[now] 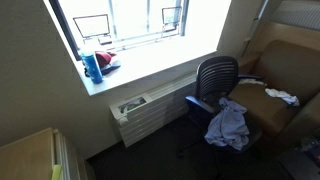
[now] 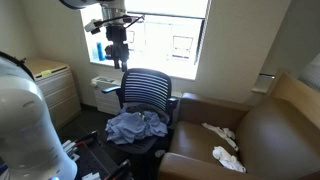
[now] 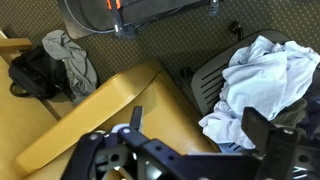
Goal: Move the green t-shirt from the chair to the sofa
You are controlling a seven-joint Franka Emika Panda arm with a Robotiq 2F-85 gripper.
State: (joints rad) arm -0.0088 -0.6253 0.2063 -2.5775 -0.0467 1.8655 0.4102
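1 crumpled t-shirt (image 2: 135,125), looking pale blue more than green, lies on the chair (image 2: 148,88) seat beside the sofa (image 2: 255,135). The gripper (image 2: 119,62) hangs above, jaws spread and empty. It should descend onto the thickest fold, pinch deep, then lift clear.

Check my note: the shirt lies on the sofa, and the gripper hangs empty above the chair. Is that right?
Not quite. The shirt lies heaped on the chair seat, not on the sofa, as both exterior views show. The sofa holds only small white cloths. The rest stands: the gripper hangs empty above the chair, jaws open.
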